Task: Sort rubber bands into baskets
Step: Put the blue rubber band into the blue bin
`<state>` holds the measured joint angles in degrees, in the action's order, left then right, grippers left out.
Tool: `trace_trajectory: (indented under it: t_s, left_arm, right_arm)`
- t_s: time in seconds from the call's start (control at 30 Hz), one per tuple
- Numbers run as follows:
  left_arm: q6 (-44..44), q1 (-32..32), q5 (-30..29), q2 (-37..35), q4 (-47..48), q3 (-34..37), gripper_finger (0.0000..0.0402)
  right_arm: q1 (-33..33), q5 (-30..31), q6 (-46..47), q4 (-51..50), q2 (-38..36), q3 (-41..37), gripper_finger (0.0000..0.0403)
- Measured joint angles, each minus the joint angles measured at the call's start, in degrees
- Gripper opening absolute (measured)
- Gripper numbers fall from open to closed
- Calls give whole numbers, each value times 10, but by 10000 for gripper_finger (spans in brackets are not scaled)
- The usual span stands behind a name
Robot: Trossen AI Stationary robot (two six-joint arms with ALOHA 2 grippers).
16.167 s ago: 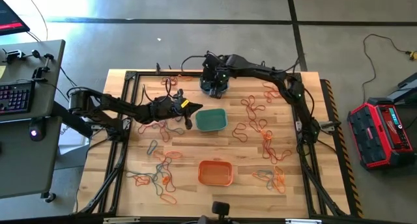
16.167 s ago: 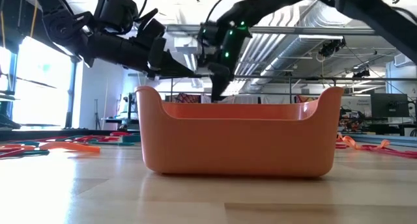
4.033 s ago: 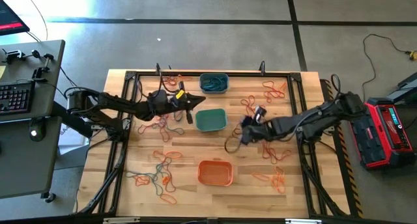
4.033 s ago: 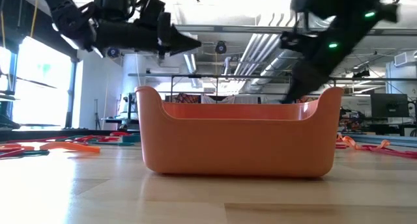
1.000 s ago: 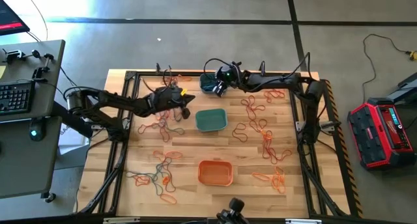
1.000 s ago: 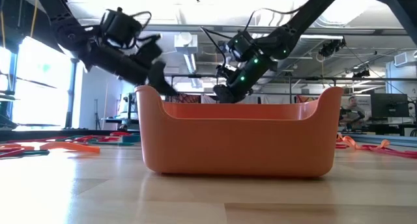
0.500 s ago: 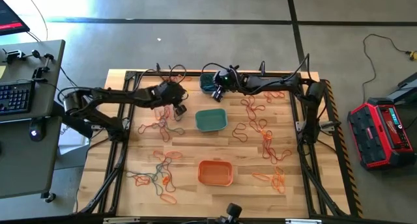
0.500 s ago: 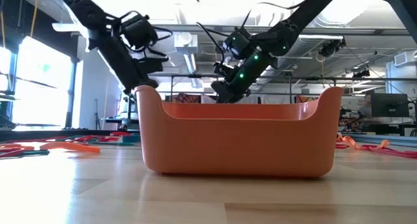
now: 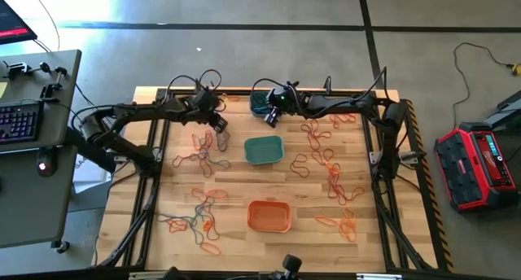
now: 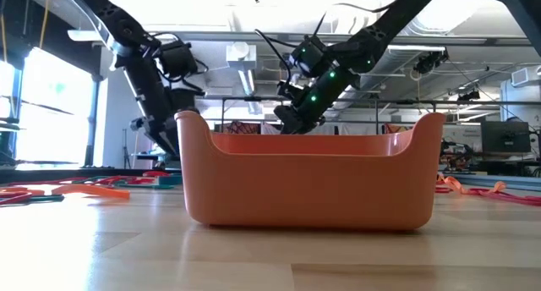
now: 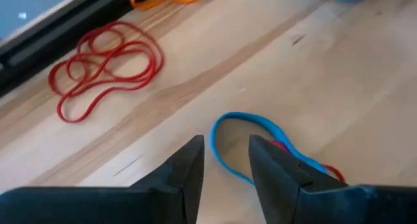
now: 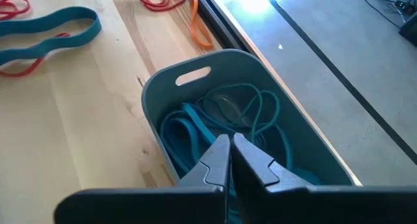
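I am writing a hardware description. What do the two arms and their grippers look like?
Both arms are dark, slim and jointed, with loose black cables looping along them. The left gripper has two dark, tapering, wedge-shaped fingers; the right gripper has the same. Small green lights glow near the right wrist.

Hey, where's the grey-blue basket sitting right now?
In the high view the grey-blue basket sits at the table's far edge, just behind the teal-green basket, with the right gripper over it.

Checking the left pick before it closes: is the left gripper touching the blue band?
Not yet. In the left wrist view the blue band loops between the open left gripper fingers; the fingers are still above it.
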<state>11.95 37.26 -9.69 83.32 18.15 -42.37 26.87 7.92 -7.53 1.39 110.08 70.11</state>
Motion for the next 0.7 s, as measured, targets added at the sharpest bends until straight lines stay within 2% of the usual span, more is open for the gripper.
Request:
trace_trajectory:
  t_s: [0.27, 0.57, 0.7]
  left_arm:
    - [-23, 22, 24, 47, -7, 0, 115]
    - [-34, 33, 15, 95, -35, 0, 115]
    - [-61, 39, 18, 107, -47, -1, 92]
  right_arm:
    - [0, 0, 0, -1, 0, 0, 5]
    - [0, 0, 0, -2, 0, 0, 5]
    - [0, 0, -1, -4, 0, 0, 5]
